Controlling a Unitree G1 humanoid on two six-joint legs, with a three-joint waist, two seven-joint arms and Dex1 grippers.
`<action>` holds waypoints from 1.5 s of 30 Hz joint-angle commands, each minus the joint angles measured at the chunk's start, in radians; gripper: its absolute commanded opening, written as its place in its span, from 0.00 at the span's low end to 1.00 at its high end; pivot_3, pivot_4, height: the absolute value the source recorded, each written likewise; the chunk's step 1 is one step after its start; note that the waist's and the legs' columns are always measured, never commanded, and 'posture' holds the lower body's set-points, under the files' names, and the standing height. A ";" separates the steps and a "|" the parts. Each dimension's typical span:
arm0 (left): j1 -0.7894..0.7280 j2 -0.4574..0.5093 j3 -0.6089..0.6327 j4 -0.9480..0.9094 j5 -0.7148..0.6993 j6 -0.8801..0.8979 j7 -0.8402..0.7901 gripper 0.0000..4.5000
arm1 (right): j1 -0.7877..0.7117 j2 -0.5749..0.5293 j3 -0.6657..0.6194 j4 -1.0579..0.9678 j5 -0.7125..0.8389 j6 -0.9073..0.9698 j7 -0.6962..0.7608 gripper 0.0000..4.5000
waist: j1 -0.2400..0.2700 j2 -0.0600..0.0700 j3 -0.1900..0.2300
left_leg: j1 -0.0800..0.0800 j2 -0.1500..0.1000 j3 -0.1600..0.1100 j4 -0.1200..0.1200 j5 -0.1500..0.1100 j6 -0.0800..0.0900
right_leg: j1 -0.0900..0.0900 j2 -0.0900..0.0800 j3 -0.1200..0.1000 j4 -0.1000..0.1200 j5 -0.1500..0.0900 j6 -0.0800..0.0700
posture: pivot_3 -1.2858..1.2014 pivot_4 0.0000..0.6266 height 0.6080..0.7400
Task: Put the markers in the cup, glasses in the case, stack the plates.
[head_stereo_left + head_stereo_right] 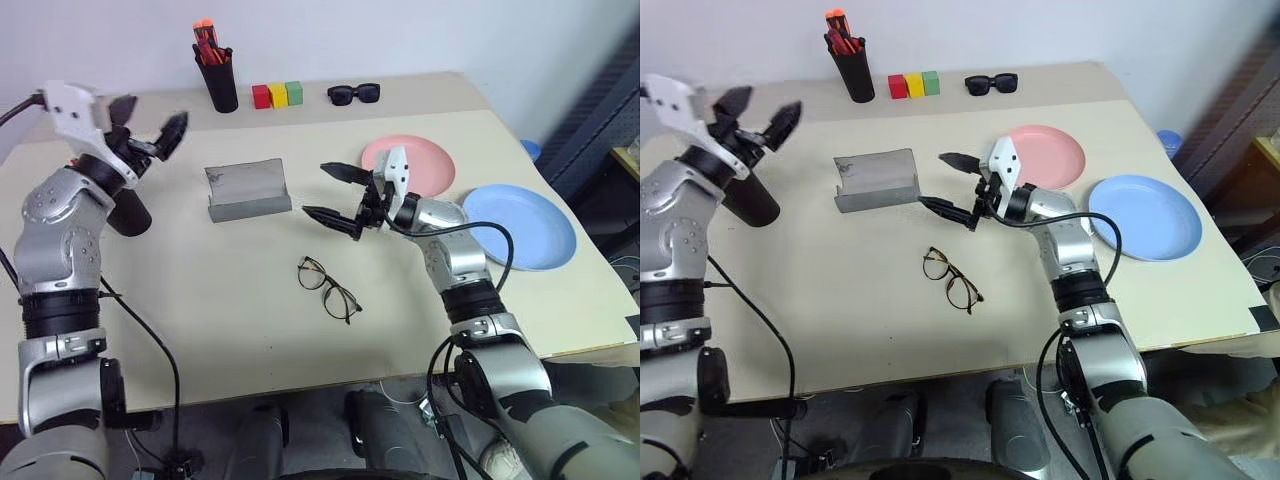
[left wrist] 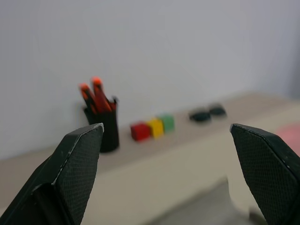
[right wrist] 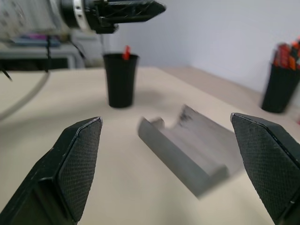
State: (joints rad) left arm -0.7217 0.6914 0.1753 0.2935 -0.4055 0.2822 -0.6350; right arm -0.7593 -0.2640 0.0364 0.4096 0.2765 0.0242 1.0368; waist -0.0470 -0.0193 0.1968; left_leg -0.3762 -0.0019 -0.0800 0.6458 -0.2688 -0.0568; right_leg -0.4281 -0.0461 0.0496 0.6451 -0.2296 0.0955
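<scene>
Nearest to me, well back from the front edge of the beige counter (image 1: 200, 330), lie the thin dark wire-rimmed glasses (image 1: 328, 288) with clear round lenses. They rest flat, arms apparently folded, and their long axis runs diagonally, from the middle of the counter toward the front right corner. I judge them light, a little springy and easy to bend; the lenses scratch, so I would take hold at the bridge or across the frame at one hinge, not on the glass.

My right tool (image 1: 336, 194) hovers above the counter between the glasses and the flat grey rectangular case (image 1: 247, 189), with its black fingers spread wide and nothing between them. The case stands open behind the glasses, near the middle of the counter, its long side parallel to the back edge.

My left tool (image 1: 150, 125) is also wide open and empty, raised above the matte black tapered cup (image 3: 120, 79) at the left edge. A red marker cap (image 3: 126, 52) sticks out of this cup.

The round pink plate (image 1: 425, 160) and the larger light blue plate (image 1: 520, 226) lie side by side near the right edge, not yet stacked.
</scene>
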 commanded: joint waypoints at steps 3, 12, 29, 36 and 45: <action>-0.178 0.070 -0.177 0.185 0.163 -0.021 -0.214 0.99 | 0.018 -0.093 0.015 -0.150 -0.034 0.130 -0.050 1.00 | 0.002 0.000 0.000 | 0.000 0.000 0.000 0.000 0.000 0.000 | 0.000 0.000 0.000 -0.001 0.000 0.000 | 0.52 0.24 1.00; -0.467 0.064 -0.413 0.698 0.450 -0.279 -0.509 0.99 | 0.069 -0.163 0.023 -0.300 -0.014 0.318 -0.076 1.00 | -0.009 0.000 0.000 | -0.003 0.000 0.001 -0.001 0.000 0.000 | 0.000 0.000 0.000 -0.005 -0.001 0.001 | 0.52 0.24 1.00; -0.565 -0.055 -0.513 0.981 0.706 -0.452 -0.527 0.99 | 0.116 -0.191 0.009 -0.355 -0.012 0.326 -0.104 1.00 | 0.002 0.000 0.000 | -0.015 -0.001 0.000 0.002 0.000 0.001 | -0.009 -0.001 0.000 -0.009 0.000 0.004 | 0.52 0.24 1.00; -0.574 -0.081 -0.524 1.010 0.771 -0.446 -0.438 0.99 | 0.118 -0.192 0.007 -0.370 -0.001 0.328 -0.116 1.00 | 0.002 0.000 0.000 | -0.015 -0.001 0.000 0.002 0.000 0.001 | -0.009 -0.001 0.000 -0.008 0.001 0.004 | 0.52 0.24 1.00; -0.599 -0.111 -0.502 1.029 0.772 -0.406 -0.411 0.99 | 0.121 -0.195 0.011 -0.376 0.005 0.325 -0.123 1.00 | 0.003 0.000 0.000 | -0.015 -0.001 0.000 0.002 0.000 0.001 | -0.009 -0.001 0.000 -0.008 0.001 0.004 | 0.52 0.24 1.00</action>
State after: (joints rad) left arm -1.2821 0.5735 -0.3431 1.3246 0.3636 -0.1328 -1.0495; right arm -0.6361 -0.4514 0.0686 0.0801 0.2607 0.3577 0.9176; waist -0.0443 -0.0195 0.1971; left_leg -0.3916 -0.0027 -0.0799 0.6480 -0.2689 -0.0561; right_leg -0.4369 -0.0468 0.0494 0.6371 -0.2288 0.1000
